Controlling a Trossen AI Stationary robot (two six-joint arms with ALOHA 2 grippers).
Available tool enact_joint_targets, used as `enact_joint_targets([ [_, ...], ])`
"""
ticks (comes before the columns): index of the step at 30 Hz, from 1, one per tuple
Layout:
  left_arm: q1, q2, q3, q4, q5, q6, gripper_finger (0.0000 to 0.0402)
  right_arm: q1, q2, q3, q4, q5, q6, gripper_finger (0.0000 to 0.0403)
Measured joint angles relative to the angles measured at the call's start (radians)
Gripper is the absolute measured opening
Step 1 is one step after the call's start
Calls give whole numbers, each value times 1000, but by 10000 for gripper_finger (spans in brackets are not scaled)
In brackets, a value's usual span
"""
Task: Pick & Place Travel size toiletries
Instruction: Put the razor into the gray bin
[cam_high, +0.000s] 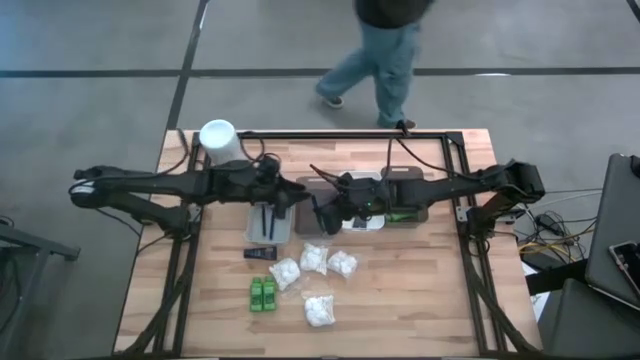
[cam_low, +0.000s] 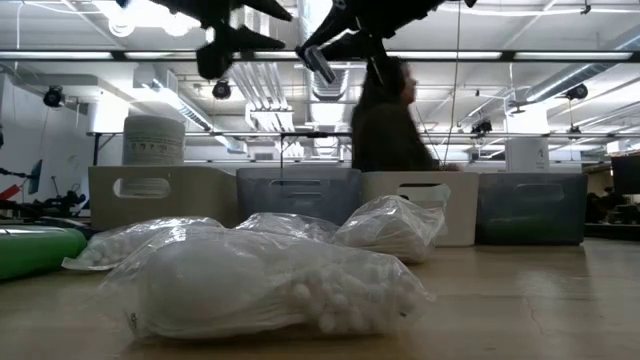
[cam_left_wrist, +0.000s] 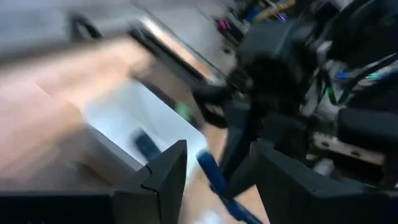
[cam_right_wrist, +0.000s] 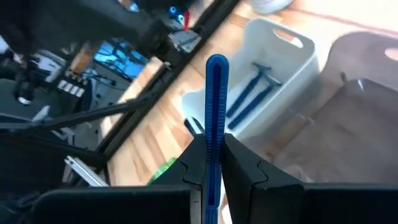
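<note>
My right gripper (cam_right_wrist: 214, 146) is shut on a blue razor (cam_right_wrist: 216, 99), high above the table near its middle (cam_high: 322, 208). My left gripper (cam_left_wrist: 217, 168) is open and hovers over the pale tray (cam_high: 250, 228), facing the right gripper; the razor shows beyond its gap, apart from it. Two dark razors (cam_right_wrist: 255, 87) lie flat in that tray (cam_right_wrist: 292, 40). Several white crinkly packets (cam_high: 314, 258), green little bottles (cam_high: 262, 294) and a black tube (cam_high: 260, 253) lie on the table nearer the near edge. My right gripper pinches the blue razor by its handle (cam_right_wrist: 215, 140) between the two fingers. The fingers lie along the handle, which sticks out forward past the fingertips to its rounded free end (cam_right_wrist: 216, 60). The razor is lifted clear of the table and trays; its other end is hidden behind the fingers.
A tall white cylindrical container (cam_high: 218, 138) stands at the far left corner. More trays (cam_high: 400, 212) sit in a row under the right arm. A person (cam_high: 385, 60) walks past beyond the far edge. Bare wood lies right of the packets.
</note>
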Motion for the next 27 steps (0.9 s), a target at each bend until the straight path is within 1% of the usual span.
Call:
enact_joint_targets([
  [1, 10, 22, 0, 24, 34, -29, 181, -1, -1, 0, 0, 2, 0, 24],
  [4, 24, 73, 0, 96, 58, -62, 181, -2, -1, 0, -6, 8, 2, 25],
  [6, 29, 85, 0, 123, 61, -77, 181, -1, 0, 0, -6, 15, 11, 25],
  [13, 31, 98, 0, 107, 57, -71, 181, 2, -1, -2, 2, 79, 47, 25],
  [17, 31, 125, 0, 100, 55, -68, 181, 4, -1, -2, 33, 81, 51, 25],
  [20, 31, 154, 0, 135, 60, -67, 181, 4, -2, -2, 55, 80, 51, 25],
  [23, 31, 176, 0, 205, 72, -56, 181, 5, -2, -2, 58, 79, 51, 25],
  [27, 32, 173, 0, 232, 75, -49, 181, 12, -2, -2, 46, 83, 55, 25],
])
